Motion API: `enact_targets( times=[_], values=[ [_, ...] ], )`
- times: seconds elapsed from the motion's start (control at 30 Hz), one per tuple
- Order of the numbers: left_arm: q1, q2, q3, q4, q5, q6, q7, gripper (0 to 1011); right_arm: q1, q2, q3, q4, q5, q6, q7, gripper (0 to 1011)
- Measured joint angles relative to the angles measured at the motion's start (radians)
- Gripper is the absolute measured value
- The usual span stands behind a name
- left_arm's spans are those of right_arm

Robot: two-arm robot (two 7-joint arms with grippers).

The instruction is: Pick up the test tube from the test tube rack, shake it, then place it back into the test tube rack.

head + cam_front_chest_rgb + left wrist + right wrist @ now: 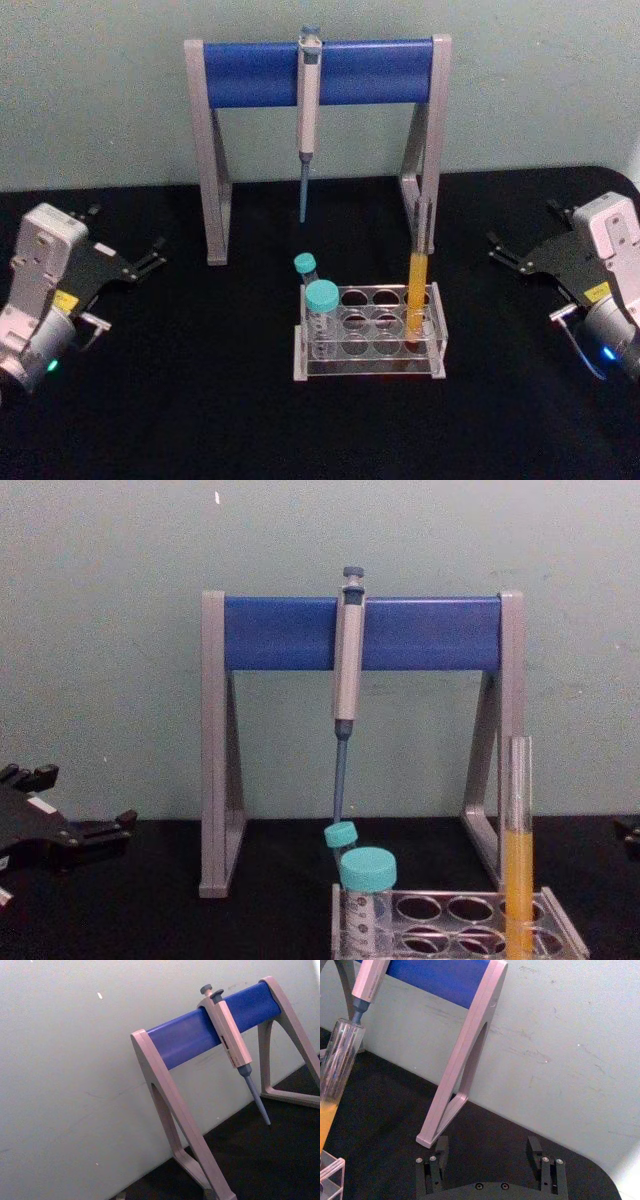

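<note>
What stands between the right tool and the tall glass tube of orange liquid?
Nothing visible. The open right tool is to the right of the tall clear glass tube in the clear plastic rack, with bare black table between. The grey-and-blue pipette stand's leg is behind the tube.

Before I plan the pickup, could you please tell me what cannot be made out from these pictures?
- Test tube base: chest view, cut off by the bottom edge; right wrist view, by the left edge.
- Test tube rack front: chest view, below the bottom edge.
- Pipette markings: left wrist view, too small to read.
- Right end effector: chest view, mostly past the right edge.
</note>
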State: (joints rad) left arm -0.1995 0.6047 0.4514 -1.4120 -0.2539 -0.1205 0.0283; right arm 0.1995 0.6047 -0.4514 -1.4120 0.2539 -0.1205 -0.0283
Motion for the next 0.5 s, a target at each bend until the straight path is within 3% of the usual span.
enact_targets(
  times=[0.5],
  values=[
    [0.0, 0.0, 0.0, 0.0, 0.0, 0.0, 0.0, 1001, 0.0, 0.0, 0.0, 0.0, 0.0, 0.0, 0.0, 1000]
  ],
)
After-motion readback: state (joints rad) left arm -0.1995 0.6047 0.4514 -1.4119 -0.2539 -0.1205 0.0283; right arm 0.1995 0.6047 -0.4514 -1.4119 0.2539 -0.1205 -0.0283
